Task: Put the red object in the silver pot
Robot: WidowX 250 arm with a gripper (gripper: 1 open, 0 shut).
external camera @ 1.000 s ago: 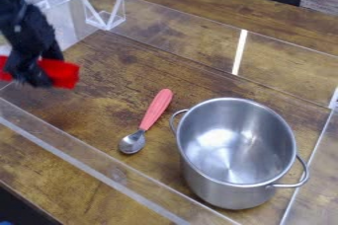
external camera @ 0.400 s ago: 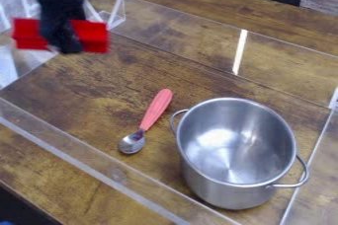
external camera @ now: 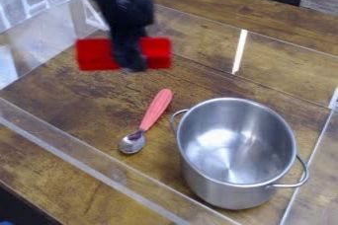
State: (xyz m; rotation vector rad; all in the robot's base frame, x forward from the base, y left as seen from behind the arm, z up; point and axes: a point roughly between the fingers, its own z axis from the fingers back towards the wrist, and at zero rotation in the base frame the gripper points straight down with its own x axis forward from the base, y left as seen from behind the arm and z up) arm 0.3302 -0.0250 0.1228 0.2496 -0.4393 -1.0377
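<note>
A clear low wall (external camera: 79, 165) is running along the near-left edge of the wooden bench (external camera: 251, 32), leaving bare boards behind it. Above the left-centre, the black claw (external camera: 130, 59) is clamping the red object (external camera: 93, 53) at its middle, lifted off the wood. A pink-handled spoon (external camera: 148, 120) is lying just beside the empty silver pot (external camera: 238, 152), at right.

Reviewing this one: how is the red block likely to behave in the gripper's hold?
The red block looks stiff: both ends jut level from the gripper without drooping. Probably light, held mid-length. Flat faces suggest it won't roll once dropped in the silver pot.
</note>
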